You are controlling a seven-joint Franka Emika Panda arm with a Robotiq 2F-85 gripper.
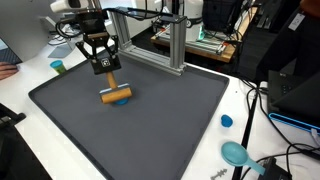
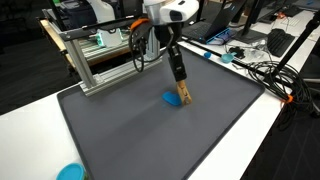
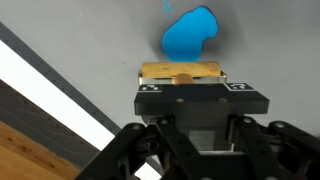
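A short wooden piece (image 1: 116, 96) (image 2: 184, 98) (image 3: 180, 71) with a blue part (image 2: 170, 98) (image 3: 190, 33) beside it is low over the dark grey mat (image 1: 170, 125) (image 2: 130, 130). My gripper (image 1: 104, 71) (image 2: 180, 87) (image 3: 180, 80) points down at it from above. In the wrist view the wood lies across the fingertips, and the black gripper body hides the fingers themselves. The jaws look shut on the wooden piece. Whether the blue part is joined to the wood I cannot tell.
An aluminium frame (image 1: 150, 35) (image 2: 100, 60) stands at the mat's back edge. A small blue cap (image 1: 227, 121), a teal round thing (image 1: 235, 152) and a teal cup (image 1: 58, 67) lie on the white table around the mat. Cables (image 2: 270, 75) run along one side.
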